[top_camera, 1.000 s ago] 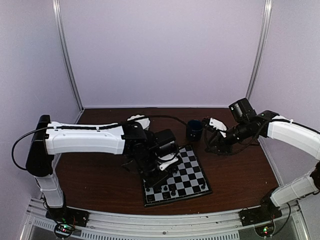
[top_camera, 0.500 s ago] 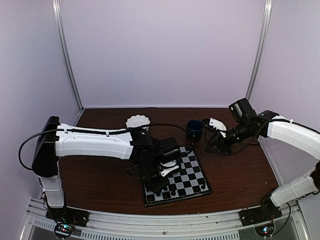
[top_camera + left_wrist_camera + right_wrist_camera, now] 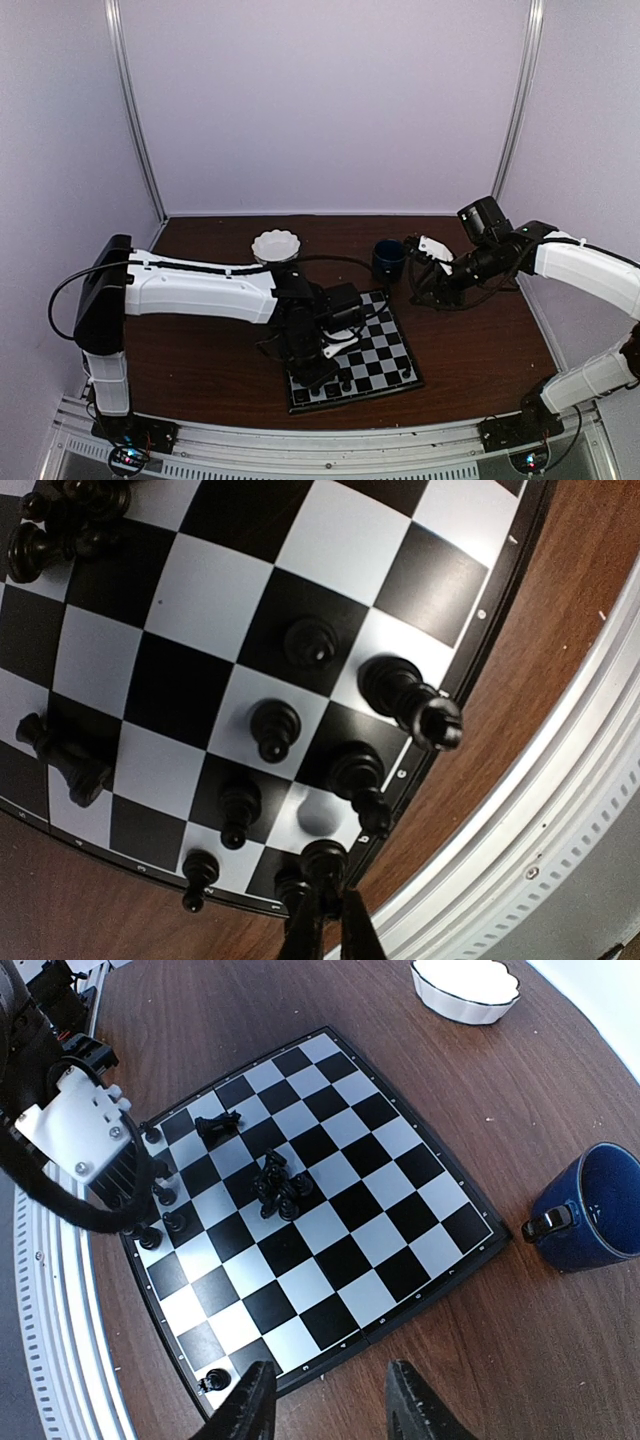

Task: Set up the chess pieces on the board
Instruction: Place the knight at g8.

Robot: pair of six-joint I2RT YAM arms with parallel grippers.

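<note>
Bowl (image 3: 276,245) uncovered overhead; right wrist shows heaped pieces (image 3: 277,1185).

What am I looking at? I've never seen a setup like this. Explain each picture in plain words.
These are two robot arms bolted to a brown table, and their job is to set up chess. The wide picture comes from a fixed camera above and behind them. The other two come from a small camera on each wrist. On the table lie a checkered board, a blue mug and a white bowl. Black chess pieces sit heaped mid-board, with others standing along one edge. The left tool is shut, right at one edge piece; whether it grips that piece I cannot tell. The right tool hangs open near the mug, holding nothing.
</note>
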